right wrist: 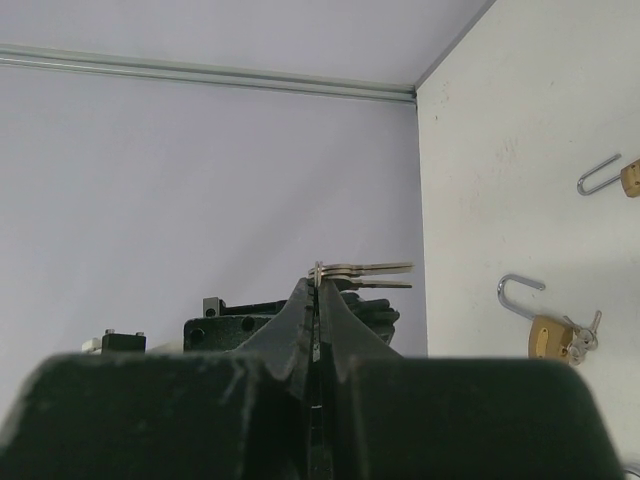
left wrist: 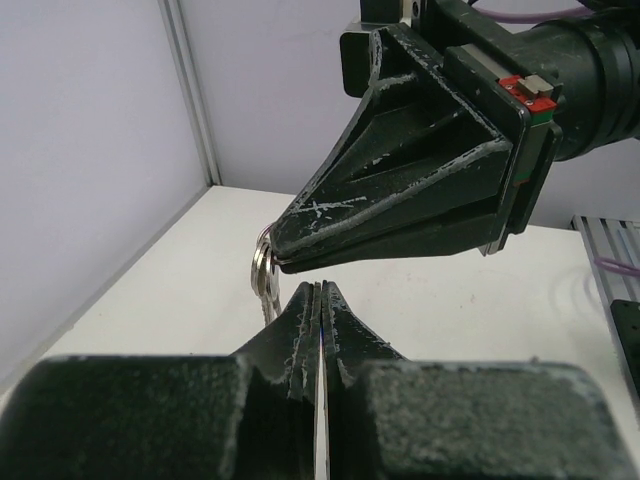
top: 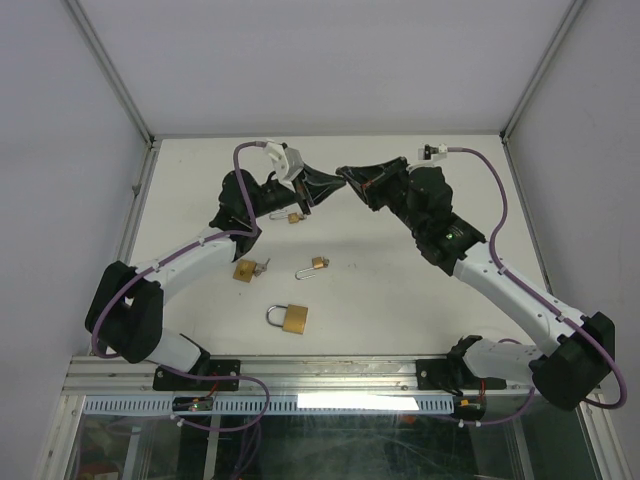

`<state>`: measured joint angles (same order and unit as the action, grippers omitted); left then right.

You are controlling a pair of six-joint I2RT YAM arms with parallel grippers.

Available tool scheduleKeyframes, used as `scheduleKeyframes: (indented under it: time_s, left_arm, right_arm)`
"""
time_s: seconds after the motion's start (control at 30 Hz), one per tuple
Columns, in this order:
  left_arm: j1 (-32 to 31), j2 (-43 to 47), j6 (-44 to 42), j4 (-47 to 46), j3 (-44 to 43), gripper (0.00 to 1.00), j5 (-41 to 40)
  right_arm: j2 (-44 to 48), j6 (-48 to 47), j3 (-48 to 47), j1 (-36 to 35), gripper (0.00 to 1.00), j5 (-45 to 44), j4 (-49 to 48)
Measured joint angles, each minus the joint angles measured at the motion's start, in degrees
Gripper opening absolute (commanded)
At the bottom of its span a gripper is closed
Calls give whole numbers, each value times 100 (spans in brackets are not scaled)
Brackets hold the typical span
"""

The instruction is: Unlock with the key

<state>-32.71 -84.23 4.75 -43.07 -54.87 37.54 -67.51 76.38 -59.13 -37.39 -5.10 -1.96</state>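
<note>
The white table (top: 400, 300) carries everything, and the left arm (top: 190, 262) and right arm (top: 510, 290) reach in over its far half until their tips all but meet. The right gripper (right wrist: 316, 290) is closed tight, pinching the ring of a bunch of keys (right wrist: 365, 268), whose two blades hang down from its tip, up off the table. The left gripper (left wrist: 318, 292) sits just below that tip with its fingers pressed nearly together (only a thin sliver shows between them); whether it pinches a key I cannot tell, though the ring (left wrist: 260, 268) hangs just beside its fingertips. The big padlock (top: 293, 318) lies nearest the arm bases with its shackle to the left. Farther in and to the left lies a middle padlock (top: 245, 270) with its shackle swung open and a second set of keys in it. Just to its right lies a small padlock (top: 318, 264) with its long shackle open, and the last small padlock (top: 294, 217) lies close under the left gripper.
</note>
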Motion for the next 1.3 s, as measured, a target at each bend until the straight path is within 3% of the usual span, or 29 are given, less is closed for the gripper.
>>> scheduleKeyframes:
  time_s: [0.07, 0.17, 0.4, 0.83, 1.3]
  left_arm:
    - [0, 24, 20, 48, 2, 1, 4]
    - [2, 162, -50, 118, 79, 20, 9]
    - [44, 420, -417, 170, 345, 31, -149]
    - [57, 339, -693, 94, 341, 37, -133]
    - [48, -9, -577, -140, 133, 32, 57]
  right_arm:
    - [9, -2, 2, 0, 0, 0, 0]
    - [33, -2, 4, 0, 0, 0, -2]
    - [61, 0, 4, 0, 0, 0, -96]
    - [103, -2, 7, 0, 0, -7, -225]
    - [103, -4, 7, 0, 0, -4, -297]
